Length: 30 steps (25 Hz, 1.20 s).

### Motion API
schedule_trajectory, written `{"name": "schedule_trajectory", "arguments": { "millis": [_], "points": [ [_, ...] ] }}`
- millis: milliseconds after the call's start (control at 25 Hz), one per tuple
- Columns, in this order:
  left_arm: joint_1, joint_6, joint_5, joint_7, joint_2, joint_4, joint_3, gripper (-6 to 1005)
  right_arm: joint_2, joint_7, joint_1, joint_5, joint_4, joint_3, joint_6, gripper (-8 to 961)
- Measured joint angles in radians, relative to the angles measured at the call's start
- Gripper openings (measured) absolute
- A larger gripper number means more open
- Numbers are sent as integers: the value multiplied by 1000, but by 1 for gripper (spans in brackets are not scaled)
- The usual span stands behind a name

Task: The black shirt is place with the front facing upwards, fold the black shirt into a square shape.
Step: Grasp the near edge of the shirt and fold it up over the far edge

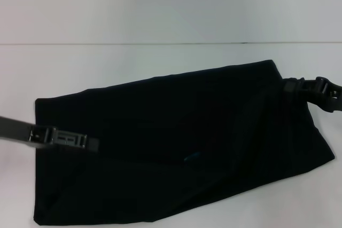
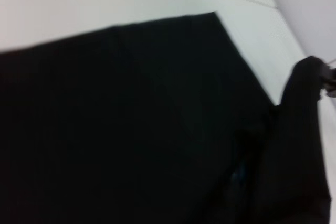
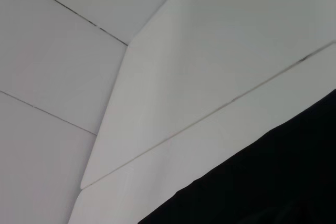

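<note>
The black shirt lies on the white table as a long folded band running from the near left to the far right. Its small blue neck label shows near the middle; the white lettering is hidden. My left gripper reaches in from the left over the shirt's left part. My right gripper is at the shirt's far right edge, shut on the cloth, which puckers toward it. In the left wrist view the shirt fills the picture and rises to a pinched peak. The right wrist view shows a shirt edge.
The white table has a thin seam line across the back. Bare tabletop lies behind the shirt and to its left. The right wrist view shows white panels with seams.
</note>
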Motion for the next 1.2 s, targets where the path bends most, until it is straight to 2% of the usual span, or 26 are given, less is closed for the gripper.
{"name": "schedule_trajectory", "arguments": {
  "millis": [640,1200],
  "points": [
    [-3,-140,98,-103,-25,-49,39,921,2,-17,-15,-4,-3,-10,-9,127],
    [-53,-121,93,-110,-33,-103,42,885,2,-20,-15,-2,-6,-10,-10,138]
  ]
}}
